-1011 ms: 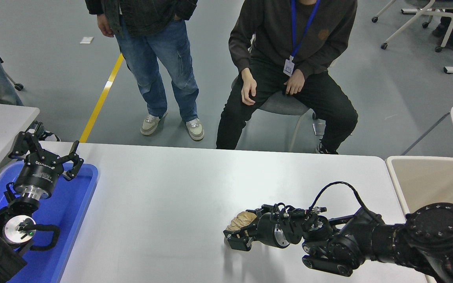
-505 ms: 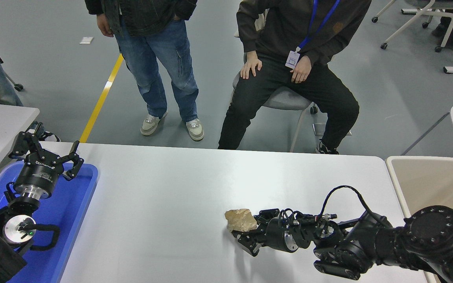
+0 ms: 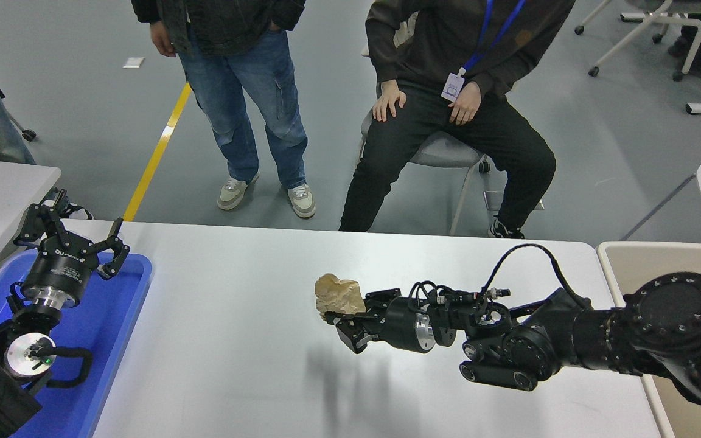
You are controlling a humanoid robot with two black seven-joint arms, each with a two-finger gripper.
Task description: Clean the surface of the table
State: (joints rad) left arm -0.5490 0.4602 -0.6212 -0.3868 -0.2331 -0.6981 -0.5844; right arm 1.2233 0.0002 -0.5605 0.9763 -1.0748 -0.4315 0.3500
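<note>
Tan crumpled paper wad (image 3: 338, 294) is clamped in the right gripper (image 3: 341, 316), raised above the table surface (image 3: 253, 304), shadow cast beneath; left gripper (image 3: 73, 240) is parked over blue tray (image 3: 116, 316), fingers spread wide.

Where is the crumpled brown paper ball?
In the head view, the paper ball is held in the right gripper, lifted above the middle of the table surface.

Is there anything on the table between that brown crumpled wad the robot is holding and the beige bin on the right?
Nothing visible. The right hand holds the crumpled brown paper above the table surface, and the stretch toward the beige bin holds only the robot's own arm. The left hand sits parked over the blue tray.
</note>
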